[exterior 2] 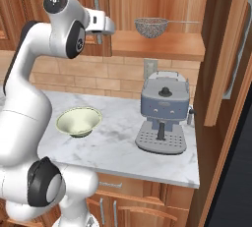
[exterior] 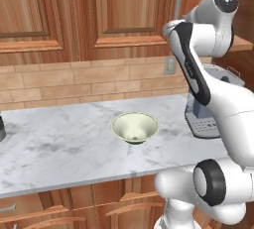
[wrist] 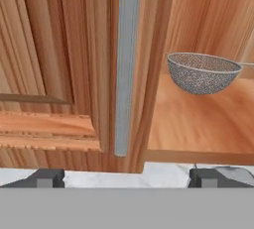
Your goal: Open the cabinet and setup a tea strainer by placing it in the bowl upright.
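Wire-mesh tea strainer (wrist: 203,73) sits on open cabinet (exterior 2: 162,44) shelf, looks light, rigid-rimmed; grab rim or thin handle. Gripper (wrist: 126,177) wide, empty. Bowl (exterior: 135,127) waits on worktop (exterior: 64,143).

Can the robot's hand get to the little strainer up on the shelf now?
Probably yes. The cabinet's right door is swung open, so the tea strainer sits uncovered on the shelf. The open gripper faces it, with only the closed door's handle nearby.

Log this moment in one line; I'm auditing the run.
stage: right cabinet door open | gripper: open, empty, facing silver bar handle | silver wire-mesh tea strainer: on shelf | cream-green bowl: on counter, empty
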Tool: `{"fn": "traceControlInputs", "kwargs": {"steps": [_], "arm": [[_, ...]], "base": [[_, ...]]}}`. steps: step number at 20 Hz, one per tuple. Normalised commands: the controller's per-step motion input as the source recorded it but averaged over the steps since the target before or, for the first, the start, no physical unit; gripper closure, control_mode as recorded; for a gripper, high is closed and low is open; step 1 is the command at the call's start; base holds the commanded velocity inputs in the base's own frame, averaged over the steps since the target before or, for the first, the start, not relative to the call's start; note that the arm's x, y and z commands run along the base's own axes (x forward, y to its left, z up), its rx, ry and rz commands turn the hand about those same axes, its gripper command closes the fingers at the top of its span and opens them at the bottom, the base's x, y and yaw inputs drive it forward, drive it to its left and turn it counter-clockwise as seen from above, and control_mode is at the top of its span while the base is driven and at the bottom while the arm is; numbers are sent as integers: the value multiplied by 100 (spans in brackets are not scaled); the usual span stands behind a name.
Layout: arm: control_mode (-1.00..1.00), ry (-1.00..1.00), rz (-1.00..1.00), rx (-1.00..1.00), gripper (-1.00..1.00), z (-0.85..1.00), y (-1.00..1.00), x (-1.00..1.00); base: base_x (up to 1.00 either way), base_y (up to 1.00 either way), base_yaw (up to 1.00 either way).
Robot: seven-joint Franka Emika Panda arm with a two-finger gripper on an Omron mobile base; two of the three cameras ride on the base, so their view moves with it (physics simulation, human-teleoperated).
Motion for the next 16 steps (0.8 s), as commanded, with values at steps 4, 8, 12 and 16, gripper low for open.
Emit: {"fn": "traceControlInputs", "kwargs": {"steps": [4,8,12,16], "arm": [[-100,0,0,0,-100,0,1,33],[-100,0,0,0,-100,0,0,27],[-100,-1,0,0,-100,0,1,34],[-100,-2,0,0,-100,0,0,34]], "base": [[0,0,0],[0,0,0],[0,0,0],[0,0,0]]}}
